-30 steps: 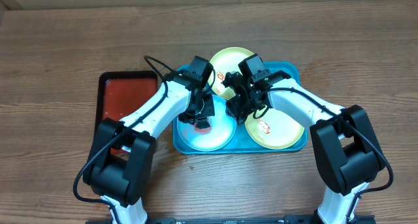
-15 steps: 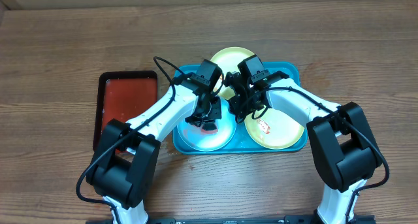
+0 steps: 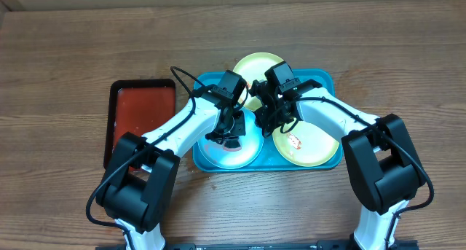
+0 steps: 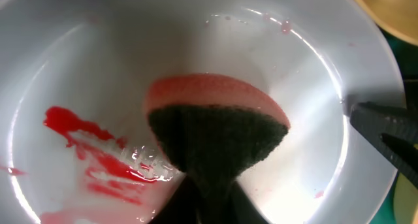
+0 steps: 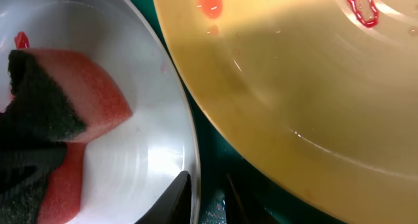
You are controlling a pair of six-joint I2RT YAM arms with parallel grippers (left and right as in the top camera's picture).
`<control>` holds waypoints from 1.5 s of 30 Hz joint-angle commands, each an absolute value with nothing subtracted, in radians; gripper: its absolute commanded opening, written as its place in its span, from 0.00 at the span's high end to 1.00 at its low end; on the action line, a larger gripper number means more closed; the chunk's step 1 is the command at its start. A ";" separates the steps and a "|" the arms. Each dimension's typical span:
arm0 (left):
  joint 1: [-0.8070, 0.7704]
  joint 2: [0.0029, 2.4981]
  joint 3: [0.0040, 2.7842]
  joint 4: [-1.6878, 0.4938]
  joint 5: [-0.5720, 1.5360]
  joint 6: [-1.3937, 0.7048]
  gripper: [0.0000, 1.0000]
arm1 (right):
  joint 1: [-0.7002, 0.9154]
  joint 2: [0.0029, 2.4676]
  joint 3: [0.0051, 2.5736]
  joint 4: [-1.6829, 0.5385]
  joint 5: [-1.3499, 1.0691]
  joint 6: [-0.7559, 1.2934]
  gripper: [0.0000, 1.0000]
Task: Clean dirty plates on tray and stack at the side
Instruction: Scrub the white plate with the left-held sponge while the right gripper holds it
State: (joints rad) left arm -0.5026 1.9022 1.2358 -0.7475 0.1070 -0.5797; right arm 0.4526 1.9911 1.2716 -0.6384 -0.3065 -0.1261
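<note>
The turquoise tray (image 3: 325, 81) holds three plates. The light blue plate (image 3: 227, 154) is at its front left, with red smears (image 4: 98, 166) on its pale inside (image 4: 98, 61). One yellow-green plate (image 3: 256, 65) is at the back and another (image 3: 309, 144) at the front right. My left gripper (image 3: 231, 135) is shut on a pink sponge with a dark green scrub side (image 4: 215, 116) and presses it into the light blue plate. My right gripper (image 5: 208, 192) is shut on that plate's rim (image 5: 189, 139), next to the smeared yellow-green plate (image 5: 313, 87).
A smaller black-rimmed red tray (image 3: 111, 119) lies on the wooden table left of the turquoise tray. Both arms cross over the tray's middle. My right gripper's finger (image 4: 385, 129) shows at the plate's right rim in the left wrist view.
My left gripper has slid the sponge a little to the right across the light blue plate. The right gripper has stayed on the rim.
</note>
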 commanded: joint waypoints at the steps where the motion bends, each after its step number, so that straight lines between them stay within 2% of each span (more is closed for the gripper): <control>1: -0.503 1.893 1.226 -0.751 0.093 -0.579 0.90 | 0.456 2.005 1.291 -0.632 -0.304 -0.119 0.80; 4: -0.503 1.893 1.226 -0.754 0.093 -0.575 0.89 | 0.456 2.005 1.291 -0.632 -0.304 -0.119 0.80; 6: -0.503 1.893 1.226 -0.767 0.093 -0.575 0.96 | 0.456 2.005 1.291 -0.632 -0.303 -0.119 0.82; 7: -0.503 1.893 1.226 -0.783 0.076 -0.576 0.96 | 0.456 2.005 1.291 -0.632 -0.304 -0.119 0.84; 14: -0.503 1.893 1.225 -0.844 -0.227 -0.576 0.96 | 0.456 2.006 1.291 -0.632 -0.304 -0.119 0.85; 19: -0.498 1.893 1.226 -0.854 -0.334 -0.572 0.96 | 0.456 2.006 1.291 -0.633 -0.303 -0.119 0.85; 24: -0.473 1.891 1.264 -0.865 -0.245 -0.548 0.96 | 0.456 2.006 1.290 -0.633 -0.304 -0.119 0.85; 32: -0.445 1.888 1.334 -0.879 0.302 -0.379 0.96 | 0.456 2.006 1.290 -0.630 -0.303 -0.110 0.85; 37: -0.446 1.891 1.273 -0.850 0.245 -0.377 0.96 | 0.456 2.006 1.290 -0.622 -0.303 -0.104 0.86; 45: -0.443 1.891 1.159 -0.727 -0.026 -0.381 0.96 | 0.456 2.006 1.290 -0.623 -0.303 -0.104 0.89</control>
State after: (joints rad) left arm -0.4450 1.8996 1.1969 -0.7425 0.1326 -0.4072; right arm 0.4534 1.9911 1.2716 -0.6277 -0.3099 -0.1047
